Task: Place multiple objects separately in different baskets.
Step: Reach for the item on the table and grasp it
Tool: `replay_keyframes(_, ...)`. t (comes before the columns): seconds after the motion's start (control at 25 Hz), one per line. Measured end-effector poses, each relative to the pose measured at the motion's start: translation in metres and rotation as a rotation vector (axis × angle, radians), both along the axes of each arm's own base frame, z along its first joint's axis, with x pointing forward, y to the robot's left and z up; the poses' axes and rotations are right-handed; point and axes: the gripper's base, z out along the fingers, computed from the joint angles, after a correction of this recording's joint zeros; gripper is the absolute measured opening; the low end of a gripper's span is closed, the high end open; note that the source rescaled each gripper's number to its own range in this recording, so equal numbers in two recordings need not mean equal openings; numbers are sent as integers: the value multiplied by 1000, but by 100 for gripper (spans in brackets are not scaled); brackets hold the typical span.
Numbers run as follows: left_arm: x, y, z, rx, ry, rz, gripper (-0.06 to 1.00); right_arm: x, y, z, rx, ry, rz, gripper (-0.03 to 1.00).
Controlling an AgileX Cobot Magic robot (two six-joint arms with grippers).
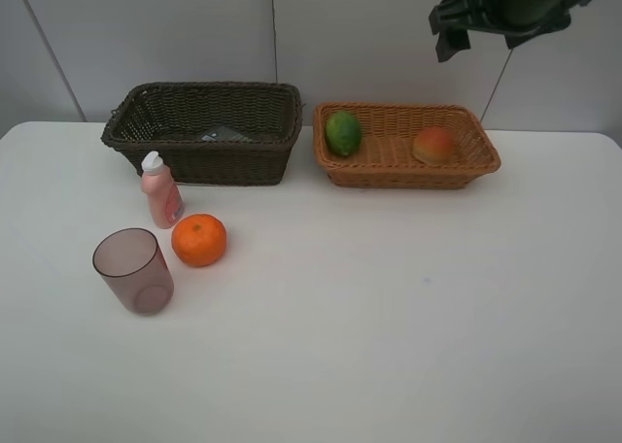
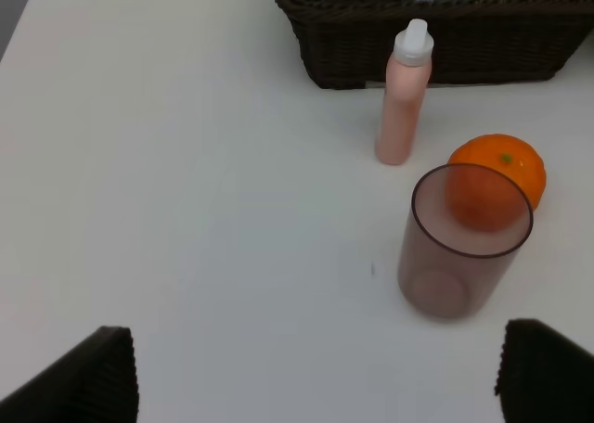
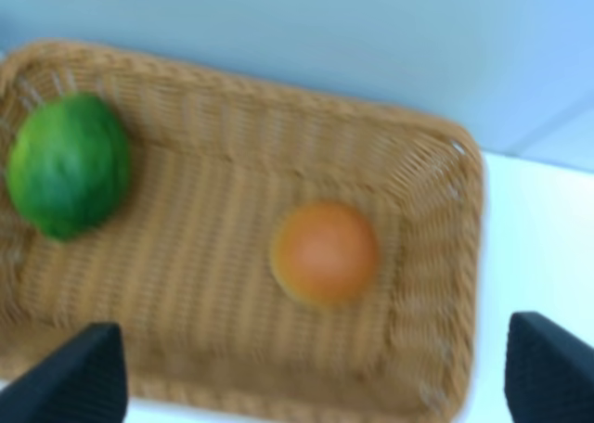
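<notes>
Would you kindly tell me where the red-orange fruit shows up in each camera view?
Exterior high: the red-orange fruit lies in the tan basket, towards its right end.
Left wrist: not in it.
Right wrist: the red-orange fruit in the same basket, blurred.
Shared landmark: the lime at the basket's other end.

I get free table [image 1: 408,346] across the centre and whole lower right of the exterior frame. Left side is crowded: cup [image 1: 133,270], orange [image 1: 199,240] and pink bottle [image 1: 161,192] stand close together, with only narrow gaps between them. The bottle stands just in front of the dark basket [image 1: 204,161] wall. In the tan basket [image 1: 389,171], bare floor shows between lime [image 1: 343,132] and peach [image 1: 433,145].
</notes>
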Motion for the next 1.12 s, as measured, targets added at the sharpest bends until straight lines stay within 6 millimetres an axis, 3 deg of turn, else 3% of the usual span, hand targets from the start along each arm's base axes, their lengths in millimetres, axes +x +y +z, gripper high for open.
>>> replay_keyframes(0.44,0,0,0,0,0,0,100,-133,-43,9,108,-72,81,88)
replay_keyframes(0.96,0,0,0,0,0,0,100,-259,-81,22,163,-185,-13,88)
replay_keyframes(1.0,0,0,0,0,0,0,100,-259,-81,22,163,-185,-13,88)
replay_keyframes(1.12,0,0,0,0,0,0,100,-283,-88,23,154,-181,-36,88)
